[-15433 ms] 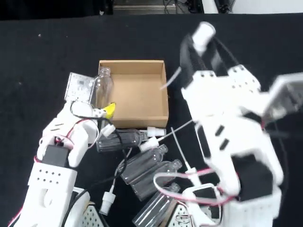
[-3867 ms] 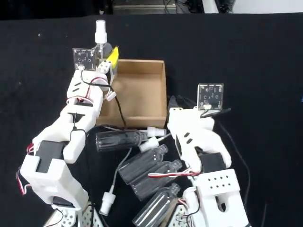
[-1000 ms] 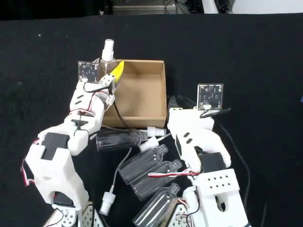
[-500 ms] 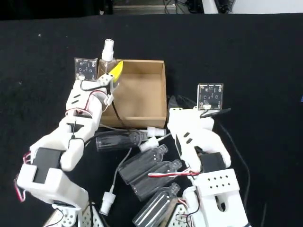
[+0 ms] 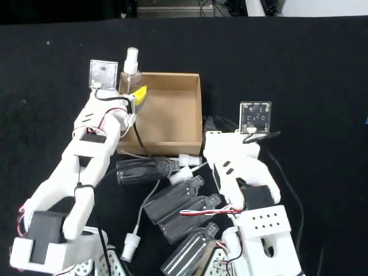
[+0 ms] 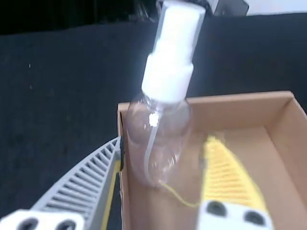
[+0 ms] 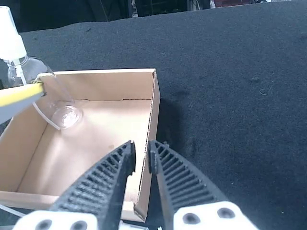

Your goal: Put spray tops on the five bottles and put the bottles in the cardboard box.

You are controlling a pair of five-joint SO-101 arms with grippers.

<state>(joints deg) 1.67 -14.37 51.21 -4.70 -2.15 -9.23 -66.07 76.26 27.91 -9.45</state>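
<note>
Now, the boxing step: at the 10 o'clock corner of the open brown cardboard box (image 5: 172, 118), our left gripper (image 6: 165, 148) is closing around the clear plastic bottle with white spray top (image 5: 129, 77). The right gripper (image 7: 140, 148) — jaws nearly together, empty — hangs near the box's 4 o'clock. Next, we judge, lower and release; four uncapped clear bottles (image 5: 175, 198) wait at 6 o'clock.

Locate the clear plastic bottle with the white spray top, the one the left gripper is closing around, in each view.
High view: the clear plastic bottle with the white spray top is at the brown cardboard box's far left corner.
Left wrist view: the bottle is close up, its base inside the box's corner.
Right wrist view: the bottle leans in the box's far corner.
Shared landmark: the box's rim.
</note>
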